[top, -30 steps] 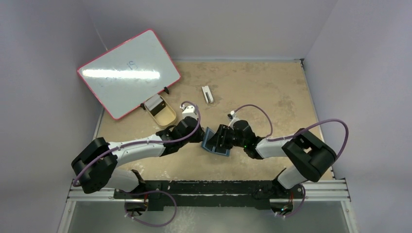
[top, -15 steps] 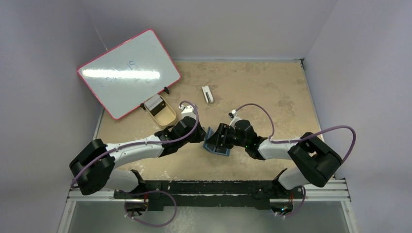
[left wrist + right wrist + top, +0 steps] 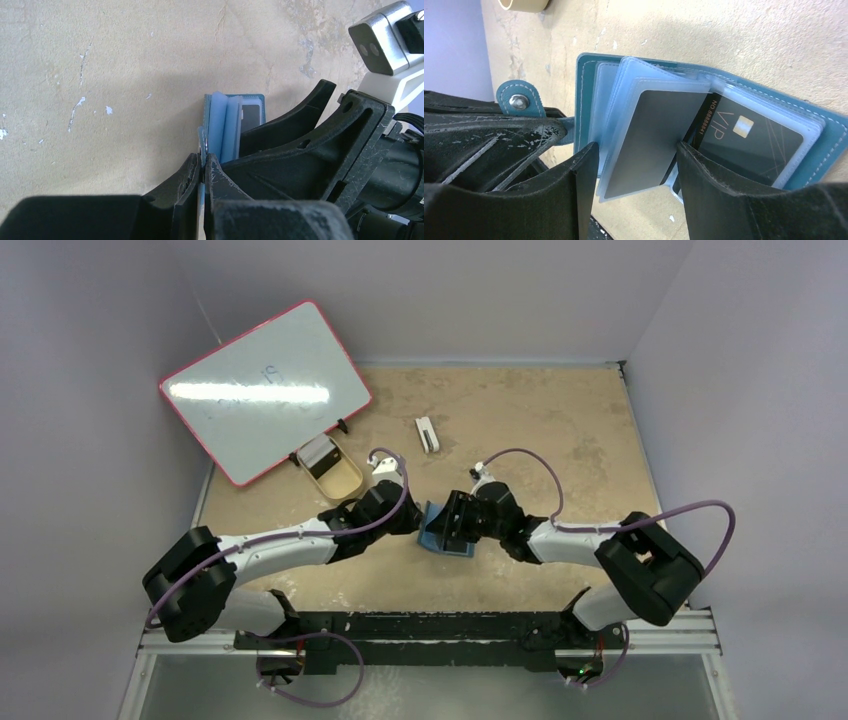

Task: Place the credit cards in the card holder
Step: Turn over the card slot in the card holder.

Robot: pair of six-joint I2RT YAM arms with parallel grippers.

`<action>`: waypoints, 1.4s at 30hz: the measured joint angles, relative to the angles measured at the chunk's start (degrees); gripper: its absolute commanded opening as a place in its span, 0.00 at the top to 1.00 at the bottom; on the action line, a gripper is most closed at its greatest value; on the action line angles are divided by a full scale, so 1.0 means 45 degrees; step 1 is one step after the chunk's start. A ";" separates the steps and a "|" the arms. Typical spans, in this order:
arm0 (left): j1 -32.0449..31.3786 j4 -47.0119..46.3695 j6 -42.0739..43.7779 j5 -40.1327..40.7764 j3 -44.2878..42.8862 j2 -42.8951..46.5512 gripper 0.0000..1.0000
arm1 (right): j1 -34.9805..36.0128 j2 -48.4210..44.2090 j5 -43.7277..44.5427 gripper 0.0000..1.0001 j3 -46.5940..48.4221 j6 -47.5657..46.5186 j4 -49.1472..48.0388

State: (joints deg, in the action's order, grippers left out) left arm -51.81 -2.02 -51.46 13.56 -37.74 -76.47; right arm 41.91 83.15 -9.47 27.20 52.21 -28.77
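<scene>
The teal card holder (image 3: 432, 532) lies open on the table between both arms. My left gripper (image 3: 202, 165) is shut on its thin snap strap, its fingers (image 3: 408, 520) at the holder's left edge. In the right wrist view the holder (image 3: 583, 100) shows clear sleeves fanned out. A grey credit card (image 3: 659, 135) sits partly in one sleeve, and a black VIP card (image 3: 749, 140) lies in the sleeve behind it. My right gripper (image 3: 636, 150) is open, one finger close on each side of the grey card's near end. From the left wrist the holder (image 3: 222, 125) is seen edge-on.
A pink-framed whiteboard (image 3: 265, 390) leans at the back left. In front of it a tan tray (image 3: 340, 482) holds a grey card-like piece (image 3: 318, 452). A small white block (image 3: 427, 434) lies behind the grippers. The right arm's wrist camera (image 3: 382, 42) is close to my left fingers.
The right arm's elbow swung out to the right and its gripper rose slightly over the holder. The left arm and the holder stayed in place.
</scene>
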 measured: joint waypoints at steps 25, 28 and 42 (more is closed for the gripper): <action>-0.0005 0.0238 0.0214 0.0248 -0.0005 -0.0019 1.00 | 0.0019 -0.1156 0.3259 0.30 0.1899 -0.1501 0.5615; 0.0000 0.0248 0.0291 0.0359 -0.0005 -0.0126 1.00 | 0.0019 -0.1214 0.3526 0.29 0.2157 -0.1613 0.6086; 0.0000 0.0350 0.0340 0.0597 0.0005 -0.0437 0.94 | 0.0019 -0.1443 0.2351 0.38 0.1821 -0.1715 0.4911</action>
State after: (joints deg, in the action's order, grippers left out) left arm -51.81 -0.45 -49.93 16.25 -37.71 -78.43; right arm 42.00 76.66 1.10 35.40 44.49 -6.68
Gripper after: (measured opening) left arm 0.025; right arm 0.636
